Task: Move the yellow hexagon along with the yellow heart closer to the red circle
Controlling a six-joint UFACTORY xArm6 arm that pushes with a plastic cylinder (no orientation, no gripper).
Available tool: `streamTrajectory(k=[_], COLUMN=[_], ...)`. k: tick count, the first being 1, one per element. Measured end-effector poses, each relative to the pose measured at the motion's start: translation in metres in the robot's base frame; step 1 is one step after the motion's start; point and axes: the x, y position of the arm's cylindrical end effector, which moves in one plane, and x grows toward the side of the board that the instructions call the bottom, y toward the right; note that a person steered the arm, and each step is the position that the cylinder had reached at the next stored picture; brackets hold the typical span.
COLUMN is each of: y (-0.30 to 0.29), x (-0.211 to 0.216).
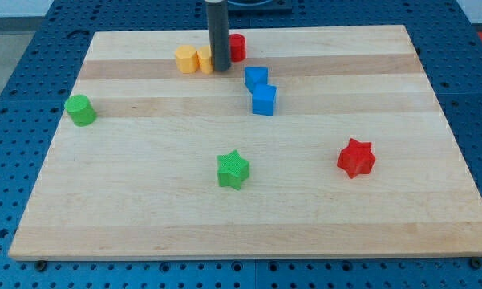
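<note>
The yellow hexagon (185,59) sits near the view's top, left of centre. The yellow heart (204,59) touches its right side and is partly hidden by my rod. The red circle (237,47) is just right of the rod, partly hidden by it. My tip (220,69) rests on the board between the yellow heart and the red circle, touching or nearly touching the heart's right side.
Two blue blocks (256,79) (264,100) lie right below the red circle. A green cylinder (80,110) is at the view's left, a green star (232,169) at bottom centre, a red star (356,157) at right. The wooden board (144,201) ends on a blue pegboard.
</note>
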Motion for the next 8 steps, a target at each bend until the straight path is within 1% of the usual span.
streamTrajectory(k=[1,2,3,4,5,6,7,8], y=[-0.031,-0.066,-0.107,-0.121,-0.121,-0.118,-0.102,-0.068], x=[0.017,0.043,0.051,0.026,0.012,0.012,0.009,0.008])
